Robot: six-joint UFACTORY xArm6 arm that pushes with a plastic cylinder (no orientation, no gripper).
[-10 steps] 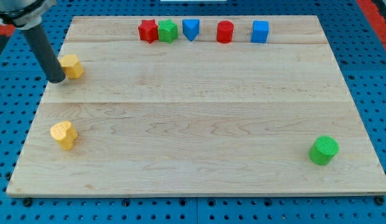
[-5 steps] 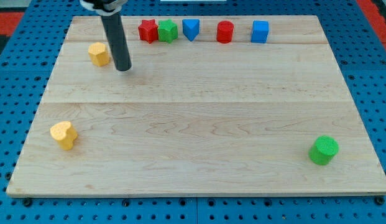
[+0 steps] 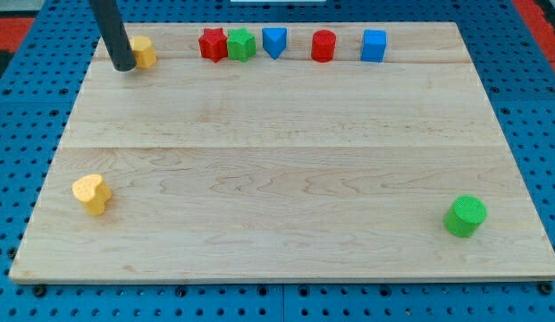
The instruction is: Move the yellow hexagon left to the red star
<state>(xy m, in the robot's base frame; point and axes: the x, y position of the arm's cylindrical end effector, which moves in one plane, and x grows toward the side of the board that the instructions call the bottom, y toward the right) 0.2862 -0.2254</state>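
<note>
The yellow hexagon (image 3: 144,51) is judged to be a small, rigid, light block that slides readily on the smooth wooden board (image 3: 286,179). It cannot be gripped; it can only be pushed. Because it is short and many-sided, an off-centre contact is likely to rotate it or let it slip past the rod. The push face should therefore be the flat side facing away from the red star (image 3: 212,43), with the contact line running through the block's centre.

The end effector is a plain dark rod with no jaws, so it neither opens nor closes and it holds nothing. My tip (image 3: 124,66) rests on the board at the hexagon's side toward the view's left, touching it or just beside it; the exact contact cannot be resolved.

Relative to my tip:
- The yellow hexagon lies immediately toward the view's right and slightly toward the top.
- The red star lies further toward the view's right, apart from the hexagon, with the green block (image 3: 241,44) touching its far side.
- The blue block (image 3: 274,41), red cylinder (image 3: 323,45) and blue cube (image 3: 374,45) continue the row to the right.
- The yellow heart-like block (image 3: 91,193) lies well toward the view's bottom.
- The green cylinder (image 3: 465,216) lies far toward the bottom right.
</note>
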